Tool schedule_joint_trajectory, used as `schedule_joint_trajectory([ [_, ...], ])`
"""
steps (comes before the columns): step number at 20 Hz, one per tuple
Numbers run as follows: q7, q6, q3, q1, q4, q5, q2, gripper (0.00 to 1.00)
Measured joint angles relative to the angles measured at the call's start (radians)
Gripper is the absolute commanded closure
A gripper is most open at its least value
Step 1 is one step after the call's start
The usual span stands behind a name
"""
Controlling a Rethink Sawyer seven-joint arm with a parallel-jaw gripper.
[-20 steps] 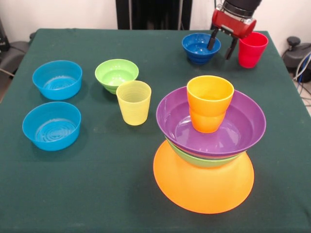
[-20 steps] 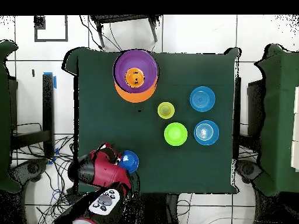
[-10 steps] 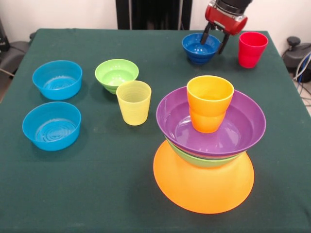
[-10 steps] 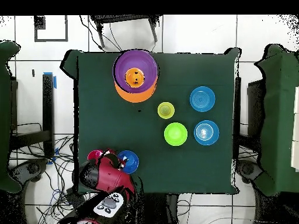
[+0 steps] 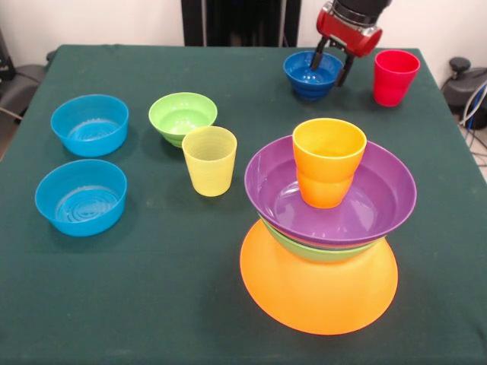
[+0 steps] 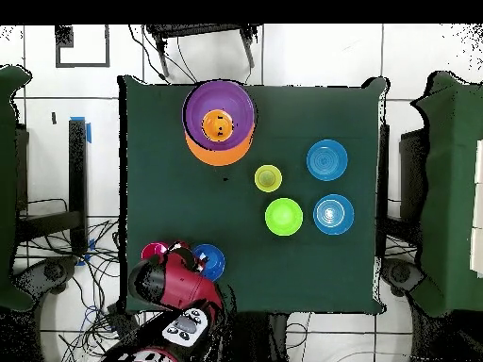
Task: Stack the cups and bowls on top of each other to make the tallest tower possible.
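The multicoloured tower of plastic bowls and a cup (image 5: 323, 228) stands upright, its long axis vertical, at about four o'clock on the dark green table (image 5: 152, 304) in the front view. Its base is a huge orange bowl (image 5: 318, 293) turned mouth down, flaring like a cone. On that sits a large green bowl (image 5: 319, 252), showing only as a thin rim, then a large purple bowl (image 5: 358, 205) mouth up, with a ribbed orange plastic tumbler (image 5: 328, 171) upright inside it.

Near the centre, a translucent yellow ribbed tumbler (image 5: 209, 160) stands mouth up, just beside a small green bowl (image 5: 182, 116) at its eleven o'clock. Two light blue bowls (image 5: 89, 124) (image 5: 81, 196) sit apart at nine o'clock.

At one o'clock, the red and black gripper (image 5: 332, 65) hangs with its two dark fingers spread, one inside and one outside the right rim of the small dark blue bowl (image 5: 308, 74). The red ribbed tumbler (image 5: 393, 76) stands upright near it on the right, apart from the fingers. In the overhead view the arm covers part of both.
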Motion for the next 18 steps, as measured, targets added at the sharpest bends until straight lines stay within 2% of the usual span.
schedule_joint_trajectory([
  [9,0.0,-0.018,0.027,-0.008,0.001,0.0,0.019,0.0],
  [10,0.0,-0.03,0.031,-0.008,0.004,0.0,0.022,1.0],
  [18,0.0,-0.034,0.016,0.011,0.008,0.0,0.019,1.0],
])
